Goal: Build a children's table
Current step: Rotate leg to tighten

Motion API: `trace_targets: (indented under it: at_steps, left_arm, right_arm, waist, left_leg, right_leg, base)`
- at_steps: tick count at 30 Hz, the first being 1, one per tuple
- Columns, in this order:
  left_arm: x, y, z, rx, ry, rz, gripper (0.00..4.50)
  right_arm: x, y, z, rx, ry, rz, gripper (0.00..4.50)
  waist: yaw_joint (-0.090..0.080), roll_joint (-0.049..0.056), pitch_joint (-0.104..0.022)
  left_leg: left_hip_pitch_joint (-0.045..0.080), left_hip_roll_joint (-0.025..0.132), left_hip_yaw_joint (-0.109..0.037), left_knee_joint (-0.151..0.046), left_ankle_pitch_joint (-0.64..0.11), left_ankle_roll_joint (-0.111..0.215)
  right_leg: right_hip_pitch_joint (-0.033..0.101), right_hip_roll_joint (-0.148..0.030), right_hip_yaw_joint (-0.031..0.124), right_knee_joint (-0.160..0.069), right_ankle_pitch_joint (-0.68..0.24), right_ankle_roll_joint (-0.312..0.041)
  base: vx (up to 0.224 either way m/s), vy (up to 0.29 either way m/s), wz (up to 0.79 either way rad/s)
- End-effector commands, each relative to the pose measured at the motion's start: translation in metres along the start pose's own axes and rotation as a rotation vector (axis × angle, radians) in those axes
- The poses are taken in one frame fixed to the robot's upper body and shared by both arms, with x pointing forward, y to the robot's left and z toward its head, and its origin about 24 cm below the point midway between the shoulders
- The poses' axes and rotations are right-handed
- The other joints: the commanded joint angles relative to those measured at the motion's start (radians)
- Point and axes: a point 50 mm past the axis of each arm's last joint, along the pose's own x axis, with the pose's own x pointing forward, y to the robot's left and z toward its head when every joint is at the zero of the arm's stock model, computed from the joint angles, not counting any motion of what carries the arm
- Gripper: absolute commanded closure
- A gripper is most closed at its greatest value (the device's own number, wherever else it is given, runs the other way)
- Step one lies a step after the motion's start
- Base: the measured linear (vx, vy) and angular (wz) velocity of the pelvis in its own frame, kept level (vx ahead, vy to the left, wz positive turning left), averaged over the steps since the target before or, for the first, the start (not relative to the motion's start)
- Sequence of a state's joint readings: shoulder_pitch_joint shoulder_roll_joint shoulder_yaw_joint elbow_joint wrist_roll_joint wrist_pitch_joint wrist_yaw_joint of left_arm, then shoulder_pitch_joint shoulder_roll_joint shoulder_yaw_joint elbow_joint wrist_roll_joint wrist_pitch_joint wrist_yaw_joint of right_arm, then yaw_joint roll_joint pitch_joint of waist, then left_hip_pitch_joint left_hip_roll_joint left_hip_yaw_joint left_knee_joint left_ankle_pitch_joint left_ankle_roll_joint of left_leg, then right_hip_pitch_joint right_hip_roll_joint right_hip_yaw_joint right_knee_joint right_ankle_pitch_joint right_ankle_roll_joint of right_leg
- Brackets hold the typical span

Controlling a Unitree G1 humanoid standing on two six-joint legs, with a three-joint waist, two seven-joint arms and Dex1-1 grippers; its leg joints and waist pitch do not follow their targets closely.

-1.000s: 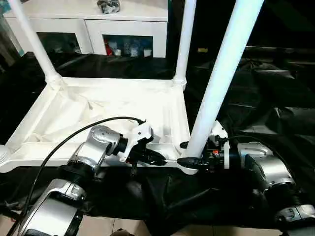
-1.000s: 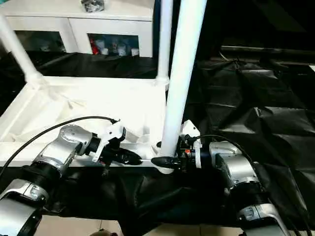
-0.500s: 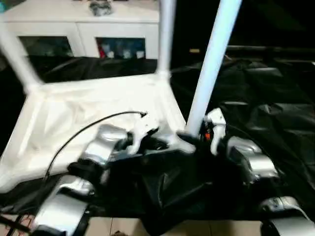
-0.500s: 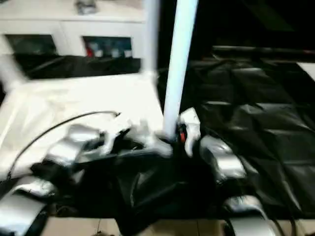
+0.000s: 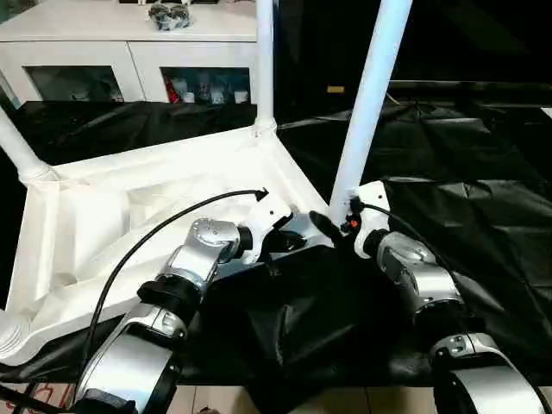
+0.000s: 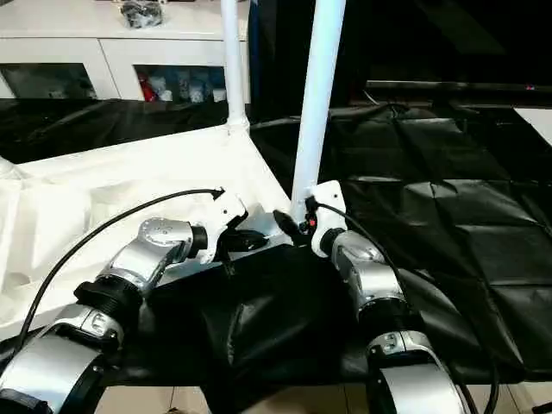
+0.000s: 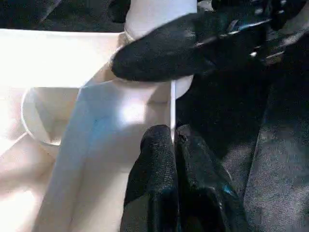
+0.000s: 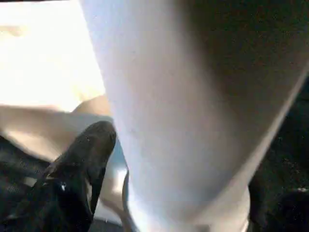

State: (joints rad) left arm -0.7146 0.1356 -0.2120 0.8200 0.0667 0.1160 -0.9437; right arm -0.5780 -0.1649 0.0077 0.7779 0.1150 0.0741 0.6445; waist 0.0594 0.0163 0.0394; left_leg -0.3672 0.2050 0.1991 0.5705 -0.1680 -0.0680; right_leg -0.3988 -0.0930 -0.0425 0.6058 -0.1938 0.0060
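The tabletop [image 5: 129, 216] lies upside down on the black sheet [image 5: 483, 207], in front of the cabinet [image 5: 129, 52]. Three legs stand up from its corner sockets; the near leg [image 5: 371, 95] rises at the right front corner. The right gripper [image 5: 332, 226] sits spread around that leg's base. The left gripper [image 7: 173, 140] is clenched on the tabletop's thin rim, its tips just beside the same socket.
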Motion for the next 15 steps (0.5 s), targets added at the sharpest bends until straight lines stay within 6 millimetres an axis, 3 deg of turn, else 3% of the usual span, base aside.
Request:
trace_targets:
  at_steps: [1, 4, 6, 8, 9, 10, 14, 15]
  left_arm:
    - [0.008, -0.010, 0.014, 0.043, -0.076, -0.082, 4.50]
    - [0.002, -0.008, 0.011, 0.054, -0.068, -0.111, 4.50]
    - [-0.006, -0.007, 0.008, 0.066, -0.060, -0.145, 4.50]
    - [-0.012, -0.007, 0.006, 0.078, -0.059, -0.188, 4.50]
    - [-0.016, -0.007, 0.005, 0.087, -0.059, -0.223, 4.50]
    - [-0.018, -0.007, 0.005, 0.090, -0.060, -0.236, 4.50]
    - [-0.027, -0.008, 0.002, 0.097, -0.046, -0.297, 4.50]
    - [-0.027, -0.008, 0.001, 0.099, -0.043, -0.302, 4.50]
  right_arm:
    - [0.006, 0.030, -0.023, 0.017, 0.084, 0.218, 0.71]
    - [-0.004, 0.028, -0.019, -0.007, 0.067, 0.335, 0.71]
    - [-0.015, 0.026, -0.017, -0.024, 0.079, 0.431, 0.71]
    - [-0.023, 0.022, -0.017, -0.034, 0.092, 0.489, 0.71]
    - [-0.028, 0.021, -0.017, -0.028, 0.102, 0.527, 0.71]
    - [-0.030, 0.020, -0.017, -0.026, 0.107, 0.542, 0.71]
    - [-0.041, 0.020, -0.018, -0.024, 0.142, 0.631, 0.71]
    - [-0.041, 0.020, -0.018, -0.024, 0.143, 0.638, 0.71]
  waist:
    - [0.002, -0.011, -0.049]
    - [0.007, -0.015, -0.052]
    - [0.016, -0.011, -0.054]
    - [0.018, -0.017, -0.056]
    - [0.021, -0.015, -0.057]
    - [0.021, -0.021, -0.057]
    - [0.031, -0.016, -0.052]
    - [0.032, -0.016, -0.051]
  left_leg:
    - [0.008, 0.019, -0.013, -0.069, -0.315, 0.031]
    - [0.004, 0.020, -0.011, -0.065, -0.266, 0.051]
    - [0.002, 0.024, -0.008, -0.060, -0.227, 0.077]
    - [0.000, 0.024, -0.008, -0.058, -0.209, 0.084]
    - [0.002, 0.024, -0.007, -0.055, -0.198, 0.092]
    - [-0.001, 0.024, -0.006, -0.055, -0.190, 0.097]
    - [0.006, 0.029, -0.006, -0.060, -0.225, 0.086]
    - [0.008, 0.030, -0.007, -0.062, -0.239, 0.069]
  right_leg:
    - [0.036, -0.042, 0.028, -0.093, -0.286, -0.193]
    - [0.042, -0.041, 0.027, -0.086, -0.215, -0.213]
    - [0.046, -0.039, 0.026, -0.075, -0.141, -0.235]
    - [0.048, -0.040, 0.024, -0.070, -0.117, -0.246]
    - [0.047, -0.040, 0.024, -0.068, -0.097, -0.257]
    - [0.048, -0.040, 0.023, -0.067, -0.091, -0.260]
    - [0.041, -0.044, 0.026, -0.074, -0.168, -0.253]
    - [0.039, -0.044, 0.026, -0.076, -0.197, -0.247]
  base:
    - [0.000, 0.000, 0.00]
    - [0.000, 0.000, 0.00]
    - [0.000, 0.000, 0.00]
    - [0.000, 0.000, 0.00]
    - [0.000, 0.000, 0.00]
    - [0.000, 0.000, 0.00]
    - [0.000, 0.000, 0.00]
    - [0.000, 0.000, 0.00]
